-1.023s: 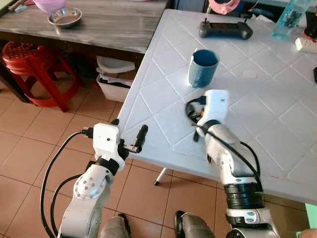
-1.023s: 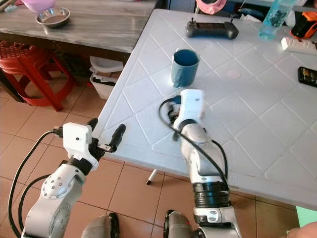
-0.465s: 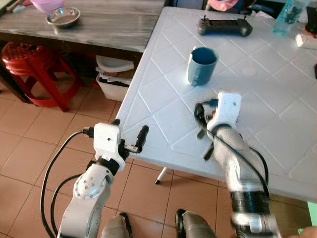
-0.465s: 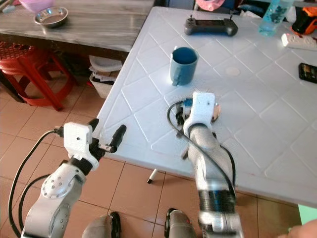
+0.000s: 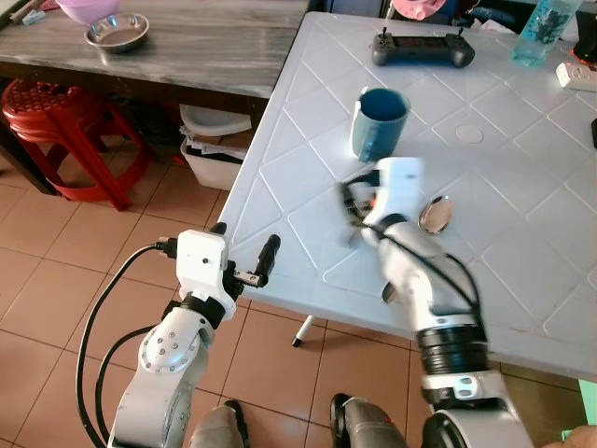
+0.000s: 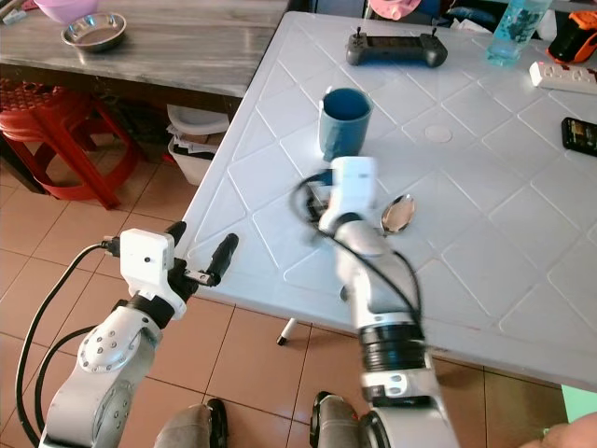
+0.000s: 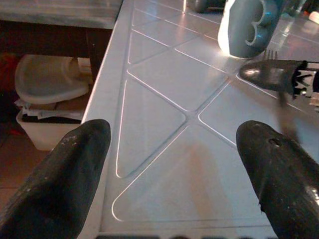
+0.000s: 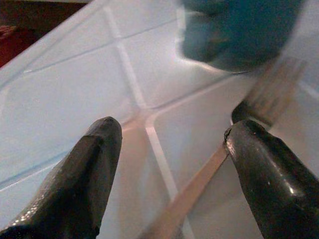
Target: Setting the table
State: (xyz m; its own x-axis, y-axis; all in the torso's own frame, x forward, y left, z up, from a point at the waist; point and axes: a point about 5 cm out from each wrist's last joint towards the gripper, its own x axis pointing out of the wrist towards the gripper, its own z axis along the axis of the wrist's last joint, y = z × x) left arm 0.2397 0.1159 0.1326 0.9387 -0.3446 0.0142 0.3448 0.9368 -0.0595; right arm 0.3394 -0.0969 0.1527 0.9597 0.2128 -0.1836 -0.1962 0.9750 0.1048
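Nearest the camera, the left gripper (image 5: 244, 262) hovered just off the near corner of the white bench (image 5: 522, 243), above the tiled floor (image 5: 56, 271), its 2 black fingers (image 7: 65, 179) spread wide apart with nothing between them. A little farther in, the right gripper (image 8: 169, 164) reached over the white bench from its near edge, and its fingers (image 8: 79, 169) also stood apart, holding nothing; a blurred metal utensil handle (image 8: 184, 199) lay on the surface between them in the right wrist view. Just beside the right wrist, toward the robot's right, a metal spoon (image 5: 436, 214) rested flat on the bench. Beyond the right gripper, a blue mug (image 5: 379, 123) stood upright on the bench, near the gripper but apart from it. Farther back on the same bench lay a dark handheld controller (image 5: 423, 49), and toward the far right corner stood a clear bottle (image 5: 542, 30) next to a white power strip (image 6: 564, 80) and a black phone (image 6: 580, 137). To the robot's left, under a grey wooden bench (image 5: 205, 42), sat a red stool (image 5: 56, 117) and a white bin (image 5: 216, 149). On that far bench rested a small steel bowl (image 5: 116, 31) and a pink bowl (image 5: 89, 8).
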